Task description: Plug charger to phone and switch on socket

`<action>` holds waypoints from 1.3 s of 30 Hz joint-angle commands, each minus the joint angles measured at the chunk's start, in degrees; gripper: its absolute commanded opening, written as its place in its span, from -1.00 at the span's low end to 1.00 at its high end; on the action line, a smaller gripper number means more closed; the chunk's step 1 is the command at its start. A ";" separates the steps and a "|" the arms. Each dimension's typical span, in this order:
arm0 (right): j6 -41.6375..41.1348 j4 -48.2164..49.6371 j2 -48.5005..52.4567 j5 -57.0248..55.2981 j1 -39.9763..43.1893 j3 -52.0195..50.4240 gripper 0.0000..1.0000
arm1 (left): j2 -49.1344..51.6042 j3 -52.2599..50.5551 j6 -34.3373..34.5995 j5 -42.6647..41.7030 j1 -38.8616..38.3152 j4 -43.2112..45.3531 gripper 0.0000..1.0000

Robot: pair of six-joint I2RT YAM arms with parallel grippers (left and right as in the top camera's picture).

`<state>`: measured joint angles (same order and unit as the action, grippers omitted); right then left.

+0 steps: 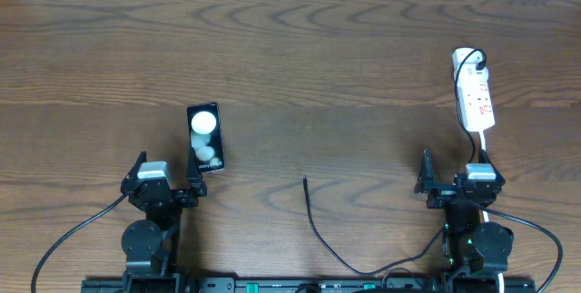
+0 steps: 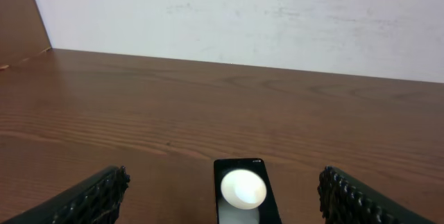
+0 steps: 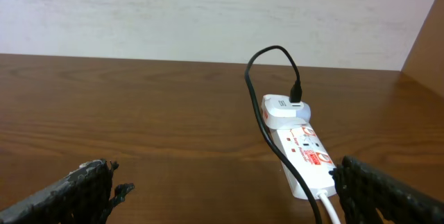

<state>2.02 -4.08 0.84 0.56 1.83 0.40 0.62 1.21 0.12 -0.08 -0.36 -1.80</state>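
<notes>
Waiting at the near edge of the worktop [image 1: 290, 57], both of my grippers are wide apart and hold nothing; my left gripper [image 1: 168, 173] sits just in front of the phone [image 1: 204, 137], my right gripper [image 1: 454, 170] sits near the socket [image 1: 474, 93] on the right side, and the charger [image 1: 311, 216] lies loose between my two arms with its small tip pointing away from me. I think the first job is to pick up that tip; I should come straight down over it, pinch the cable close behind the tip so it does not flop, and aim it at the phone's near end.
</notes>
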 commanded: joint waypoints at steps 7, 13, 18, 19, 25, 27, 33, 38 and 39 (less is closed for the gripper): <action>-0.72 -0.26 -0.55 -0.61 -0.74 -0.07 0.99 | -0.39 -0.94 -0.33 0.57 0.35 -2.45 0.79; -0.72 -0.26 -0.55 -0.61 -0.74 -0.07 0.99 | -0.39 -0.94 -0.33 0.57 0.35 -2.45 0.79; -0.72 -0.26 -0.55 -0.61 -0.74 -0.07 0.99 | -0.39 -0.94 -0.33 0.57 0.35 -2.43 0.79; -0.72 -0.26 -0.55 -0.61 -0.74 -0.07 0.99 | -0.39 -0.94 -0.33 0.57 0.35 -2.43 0.79; -0.72 -0.26 -0.55 -0.61 -0.74 -0.07 0.98 | -0.39 -0.94 -0.33 0.57 0.35 -2.43 0.79; -0.72 -0.26 -0.55 -0.61 -0.74 -0.07 0.99 | -0.39 -0.94 -0.33 0.57 0.35 -2.45 0.79; -0.72 -0.26 -0.55 -0.42 -1.99 -0.07 0.99 | -0.39 -0.94 -0.33 0.57 0.35 -2.43 0.79; -0.72 -0.26 -0.55 -0.42 -2.08 -0.07 0.99 | -0.39 -0.94 -0.33 0.57 0.35 -2.43 0.79; -0.70 -0.26 -0.55 -0.42 -2.08 -0.07 0.99 | -0.39 -0.94 -0.33 0.57 0.35 -2.43 0.79</action>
<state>2.02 -4.08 0.84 0.43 0.40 0.40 0.62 1.23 0.14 -0.08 -0.36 -1.78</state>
